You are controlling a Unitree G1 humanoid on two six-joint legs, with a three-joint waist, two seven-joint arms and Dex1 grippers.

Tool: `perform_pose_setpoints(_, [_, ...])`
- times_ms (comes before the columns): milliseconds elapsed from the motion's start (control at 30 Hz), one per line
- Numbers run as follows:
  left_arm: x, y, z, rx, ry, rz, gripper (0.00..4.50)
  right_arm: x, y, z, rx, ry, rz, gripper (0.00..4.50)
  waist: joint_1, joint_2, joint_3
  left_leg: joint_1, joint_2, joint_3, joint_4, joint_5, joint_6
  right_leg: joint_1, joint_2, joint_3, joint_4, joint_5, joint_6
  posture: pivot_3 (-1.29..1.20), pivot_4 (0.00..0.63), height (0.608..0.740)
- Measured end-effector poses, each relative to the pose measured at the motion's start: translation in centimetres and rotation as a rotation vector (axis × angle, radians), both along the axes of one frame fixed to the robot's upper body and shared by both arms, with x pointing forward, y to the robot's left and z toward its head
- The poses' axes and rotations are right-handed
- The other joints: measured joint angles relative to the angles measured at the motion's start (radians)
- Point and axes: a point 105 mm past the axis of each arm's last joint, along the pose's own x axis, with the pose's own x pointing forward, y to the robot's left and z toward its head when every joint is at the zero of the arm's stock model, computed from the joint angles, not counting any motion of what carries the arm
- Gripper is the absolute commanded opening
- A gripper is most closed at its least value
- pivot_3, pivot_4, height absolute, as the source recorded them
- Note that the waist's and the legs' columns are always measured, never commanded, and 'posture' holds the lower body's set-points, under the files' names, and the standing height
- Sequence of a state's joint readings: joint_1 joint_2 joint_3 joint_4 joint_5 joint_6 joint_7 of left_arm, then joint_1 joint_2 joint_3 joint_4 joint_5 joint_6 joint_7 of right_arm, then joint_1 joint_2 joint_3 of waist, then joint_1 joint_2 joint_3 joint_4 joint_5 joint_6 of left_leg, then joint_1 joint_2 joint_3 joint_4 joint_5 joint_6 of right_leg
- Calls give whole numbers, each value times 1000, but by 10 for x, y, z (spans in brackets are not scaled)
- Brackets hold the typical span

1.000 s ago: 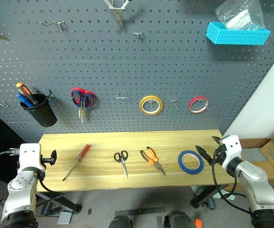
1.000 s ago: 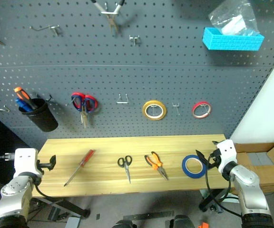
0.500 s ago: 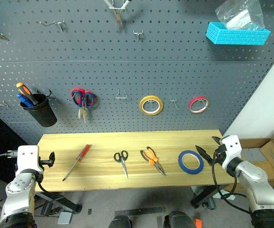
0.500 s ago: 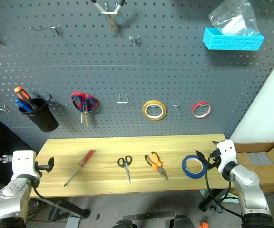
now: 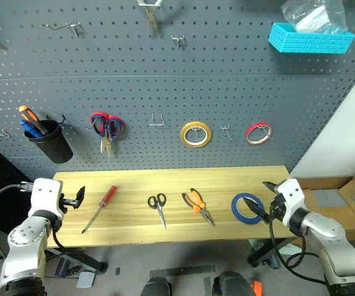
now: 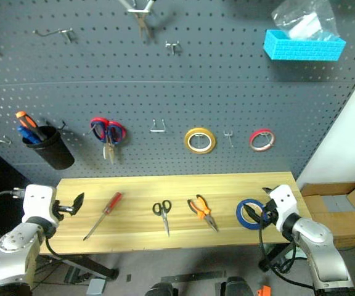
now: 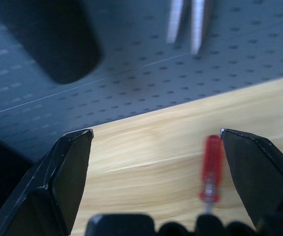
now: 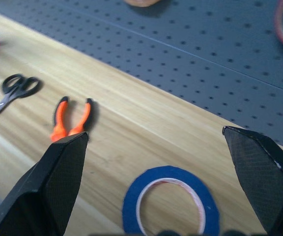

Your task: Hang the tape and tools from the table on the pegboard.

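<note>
Blue tape (image 5: 247, 209) is laid flat on the worktop (image 5: 227, 182), unlabelled, just before the right pincer (image 5: 263, 198), whose fingers are spread apart like the left pincer's (image 5: 77, 197).

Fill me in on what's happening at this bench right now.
A two-armed robot faces a pegboard and a wooden table, and nothing is picked up yet. The blue tape, orange pliers, black scissors and red screwdriver all lie flat on the table. The right pincer is open beside the tape, not touching it. The left pincer is open at the table's other end, near the screwdriver.
</note>
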State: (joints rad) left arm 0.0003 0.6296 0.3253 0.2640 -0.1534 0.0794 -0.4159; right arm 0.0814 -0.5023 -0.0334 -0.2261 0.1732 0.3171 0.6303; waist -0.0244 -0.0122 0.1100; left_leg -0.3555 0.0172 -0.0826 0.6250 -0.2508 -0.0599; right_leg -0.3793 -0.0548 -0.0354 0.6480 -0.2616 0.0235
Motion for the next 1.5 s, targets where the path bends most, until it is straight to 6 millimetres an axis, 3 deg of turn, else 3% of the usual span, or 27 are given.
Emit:
perform_pose_setpoints(300, [7, -59, 8, 25, 60, -340, 4447, -13, 14, -12, -112, 151, 12, 4500, -3, -3, 57, -10, 1, 1, 0, 0, 0, -9, 0, 1, 0, 2, 3, -68, 203, 740])
perform_pose_setpoints(500, [0, -91, 18, 94, 108, -616, 4447, 5, 6, -8, -179, 197, -56, 4500, -8, -6, 102, -11, 4, 3, 0, -1, 1, -12, 2, 1, -1, 2, 3, -89, 241, 740])
perform_pose_setpoints(633, [-7, -113, 27, -34, 150, -767, 4447, 20, 7, -10, -221, 213, -84, 4500, -11, -5, 115, -22, 6, 4, 1, -1, 1, -24, 4, 1, 1, 3, 3, -92, 256, 740])
perform_pose_setpoints(733, [-10, -117, 34, -30, 191, -849, 4447, 29, 15, -12, -232, 233, -82, 4500, -16, -6, 127, -28, 9, 3, 3, -1, 1, -29, 9, 1, 4, 4, 0, -91, 258, 740])
perform_pose_setpoints(1033, [-12, -133, 45, -12, 277, -1026, 4447, 28, 31, -48, -295, 339, -100, 4500, -20, -4, 138, -30, 10, 3, 3, -1, 1, -32, 10, 2, 4, 3, 1, -87, 261, 740])
perform_pose_setpoints(1333, [-9, -141, 52, -11, 290, -1081, 4447, 35, 29, -65, -324, 366, -140, 4500, -34, -4, 139, -30, 11, 4, 3, -1, 1, -33, 11, 3, 5, 3, 1, -95, 258, 740])
perform_pose_setpoints(1433, [-8, -141, 52, -9, 288, -1082, 4500, 35, 29, -67, -328, 370, -126, 3943, -35, -4, 139, -29, 12, 4, 3, -1, 1, -33, 13, 4, 7, 3, 1, -93, 255, 740])
perform_pose_setpoints(1500, [-8, -141, 53, -9, 288, -1081, 4500, 34, 30, -68, -327, 378, -112, 3344, -35, -4, 139, -29, 12, 4, 4, -1, 1, -34, 13, 4, 9, 2, 1, -93, 253, 740])
